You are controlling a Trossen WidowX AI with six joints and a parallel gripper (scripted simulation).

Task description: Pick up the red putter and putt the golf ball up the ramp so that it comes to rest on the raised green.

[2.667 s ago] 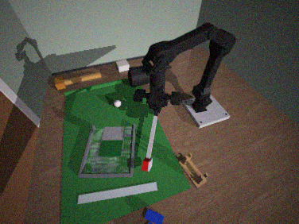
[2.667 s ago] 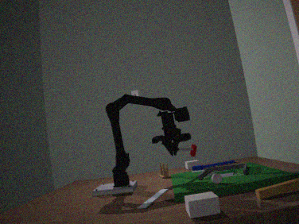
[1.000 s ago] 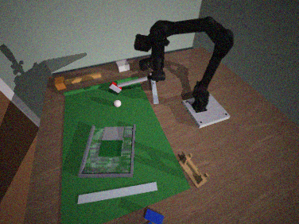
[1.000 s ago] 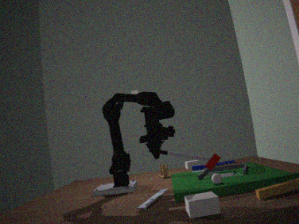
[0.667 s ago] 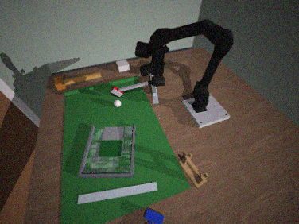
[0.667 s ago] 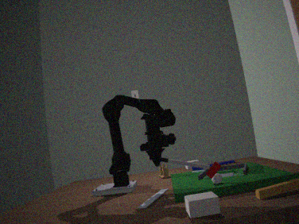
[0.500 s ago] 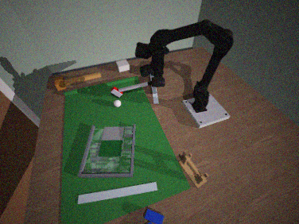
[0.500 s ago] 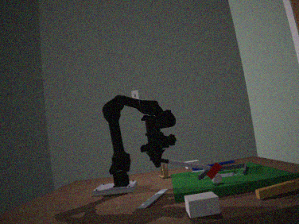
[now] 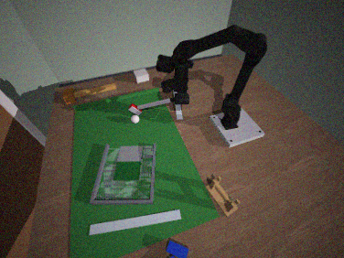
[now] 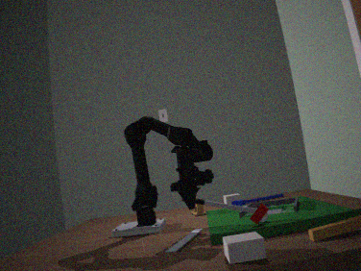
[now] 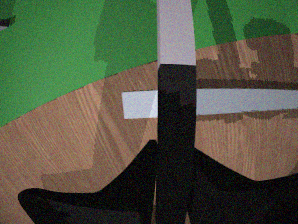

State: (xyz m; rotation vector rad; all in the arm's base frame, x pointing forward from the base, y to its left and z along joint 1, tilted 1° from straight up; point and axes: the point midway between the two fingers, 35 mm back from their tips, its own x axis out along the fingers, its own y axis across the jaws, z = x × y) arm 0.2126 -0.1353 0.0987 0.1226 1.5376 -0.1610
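Gripper [image 9: 179, 97] pinching putter [image 9: 153, 104] by dark handle end, at mat [image 9: 91, 128] far edge. Red head [image 9: 134, 109] low, just behind ball [image 9: 134, 119]. Ball on mat, well short of ramp [image 9: 129, 155] and raised green [image 9: 126, 171].

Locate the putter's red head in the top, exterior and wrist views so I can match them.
Top: the red head sits upper centre, just above the golf ball on the green mat.
Exterior: the red head is lower right, over the mat's near edge.
Wrist: not in view; only the putter's grey shaft and black grip show, running up from the gripper.
Shared landmark: the green mat.
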